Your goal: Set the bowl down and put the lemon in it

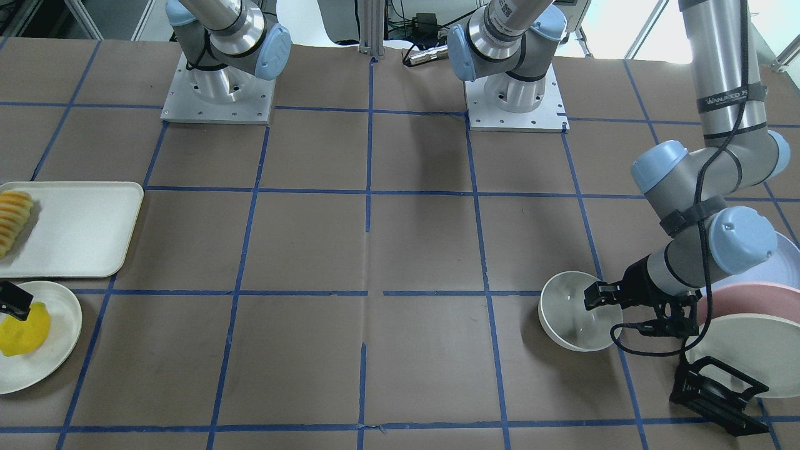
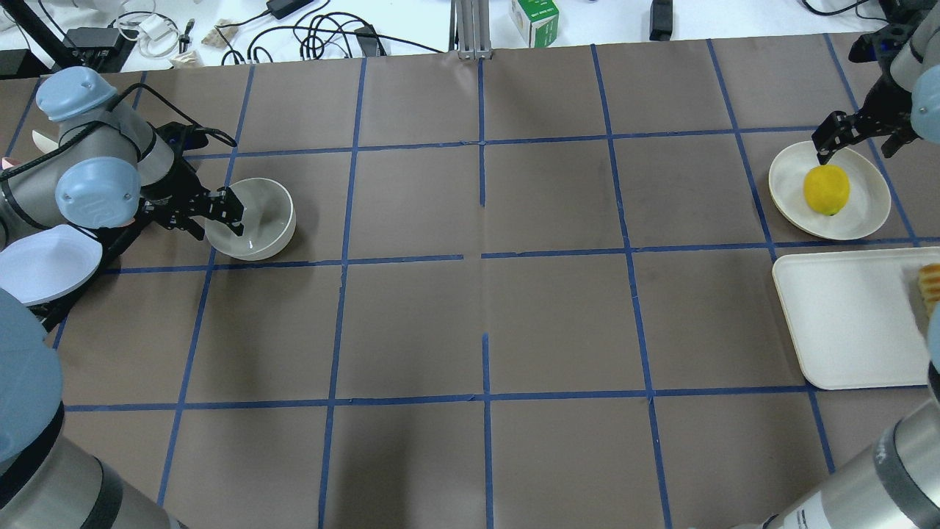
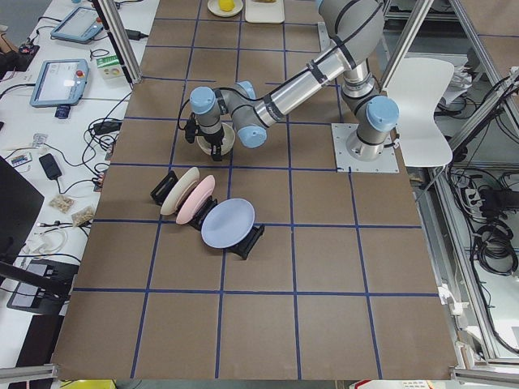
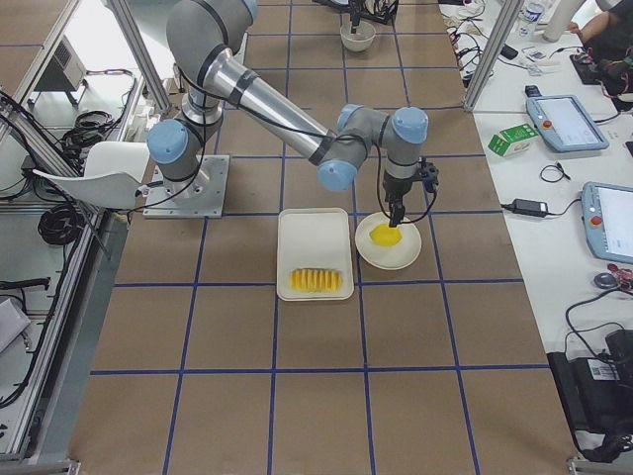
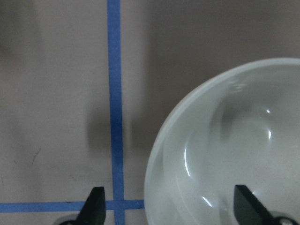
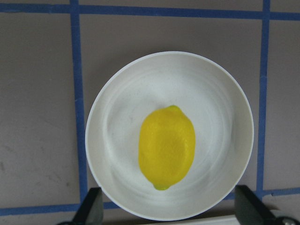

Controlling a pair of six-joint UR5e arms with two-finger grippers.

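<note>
Front-facing, lemon: the lemon [image 1: 24, 328] lies on the round plate [image 1: 59, 356], off the plate's centre. The right gripper [image 1: 14, 300] hangs just over it, only partly in frame.
Front-facing, bowl: the bowl [image 1: 572, 322] stands upright on the surface [image 1: 425, 250], well apart from the plate at the opposite end. The left gripper [image 1: 609, 306] is at its rim.
Overhead, nearer arm: the right arm is over the plate and the left arm is far from it. The lemon looks nearly round here, so its axis is unclear.
Left wrist, bowl rim: one finger is outside the rim and one is over the glossy inside. The jaws are wide and grip nothing.
Right wrist, lemon axis: the jaws are spread and empty, with the lemon lying below and between them. Its long axis runs up the view, across the closing line, and its nub end points towards the plate's far rim.
Judgement: a straight descent should let the jaws close on the lemon's short axis.
</note>
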